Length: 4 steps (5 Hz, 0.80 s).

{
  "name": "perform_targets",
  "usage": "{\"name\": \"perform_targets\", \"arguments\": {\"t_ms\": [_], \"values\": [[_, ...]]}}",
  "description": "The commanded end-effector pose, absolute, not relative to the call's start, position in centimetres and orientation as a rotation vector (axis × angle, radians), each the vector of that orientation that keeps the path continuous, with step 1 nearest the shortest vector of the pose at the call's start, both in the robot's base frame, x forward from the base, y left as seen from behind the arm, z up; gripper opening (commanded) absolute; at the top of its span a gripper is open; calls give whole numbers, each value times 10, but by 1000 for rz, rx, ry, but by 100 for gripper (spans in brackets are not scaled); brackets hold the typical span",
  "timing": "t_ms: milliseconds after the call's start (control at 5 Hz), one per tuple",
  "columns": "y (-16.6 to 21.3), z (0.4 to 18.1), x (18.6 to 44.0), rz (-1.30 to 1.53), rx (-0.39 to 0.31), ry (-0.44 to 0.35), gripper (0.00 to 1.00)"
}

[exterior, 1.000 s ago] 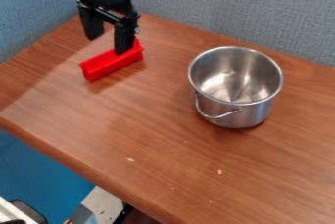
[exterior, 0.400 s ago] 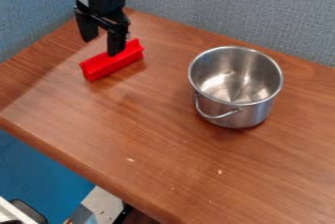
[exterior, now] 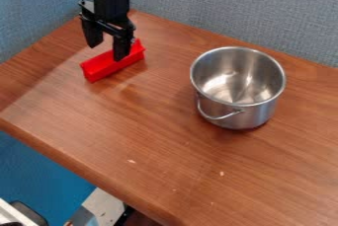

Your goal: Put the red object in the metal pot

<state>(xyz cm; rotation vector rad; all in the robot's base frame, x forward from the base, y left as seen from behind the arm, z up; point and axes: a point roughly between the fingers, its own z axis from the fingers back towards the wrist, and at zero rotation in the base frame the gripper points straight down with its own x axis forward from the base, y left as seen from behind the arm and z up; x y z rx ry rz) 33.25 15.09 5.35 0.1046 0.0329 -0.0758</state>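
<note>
The red object (exterior: 113, 64), a long bright red bar, lies flat on the wooden table (exterior: 145, 131) at the back left. My black gripper (exterior: 106, 41) points straight down just above the bar's far end, its two fingers (exterior: 123, 44) spread open and nothing between them. One finger hangs over the bar's far end, the other behind it toward the left. The metal pot (exterior: 238, 86), shiny and round with a thin wire handle at its front, stands upright and empty to the right, well apart from the bar.
A blue wall (exterior: 251, 8) runs close behind the table's back edge. The table's front edge (exterior: 79, 166) drops off to the floor at the lower left.
The gripper has sunk closer to the red bar and shifted slightly. It stays open. Bar and pot have not moved.
</note>
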Motion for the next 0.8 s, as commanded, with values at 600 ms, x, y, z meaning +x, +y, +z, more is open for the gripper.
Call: {"name": "perform_targets", "arguments": {"t_ms": [600], "values": [[149, 61, 355, -42, 80, 9, 100]]}}
